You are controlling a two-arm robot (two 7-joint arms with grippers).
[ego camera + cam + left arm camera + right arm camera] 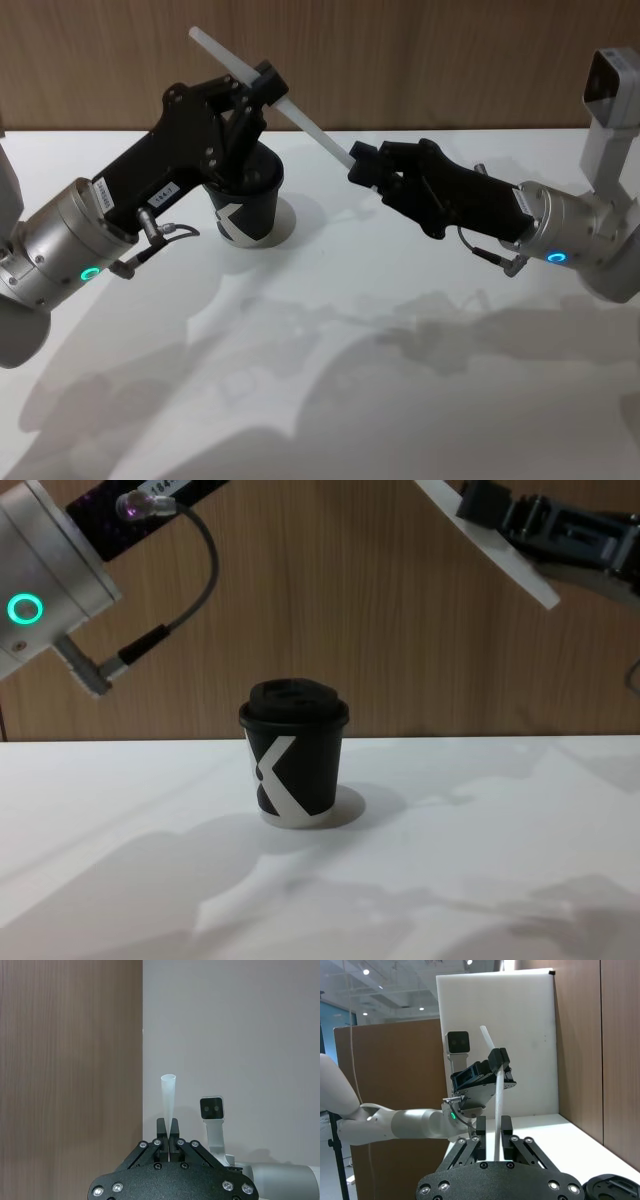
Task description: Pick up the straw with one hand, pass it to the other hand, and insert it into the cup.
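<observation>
The right gripper [493,1130] is sitting narrowly around the lower end of the straw [498,1090]. A sliver of gap is showing beside one finger, so it is probably not clamping. Farther up the shaft, the left gripper [268,82] is pinching the straw [315,127] shut between its fingers. A short stretch is sticking out above this gripper and a longer stretch is running down towards the right gripper [362,165], so the straw is hanging tilted in the air between the two. In the left wrist view the open tip of the straw [168,1100] is rising straight out of the left gripper [168,1132]. The straw is looking very light, hollow and thin-walled, so it is likely to flatten under a hard squeeze and to swivel or slip in a loose one. A moderate pinch across the round shaft, about where the left gripper is holding, should be leaving enough free length below for insertion. Below and just behind the left gripper, the cup [255,195] is standing upright on the white table [350,350] with its domed lid on. It is light as well and may tip if the straw's tip pushes it sideways.
</observation>
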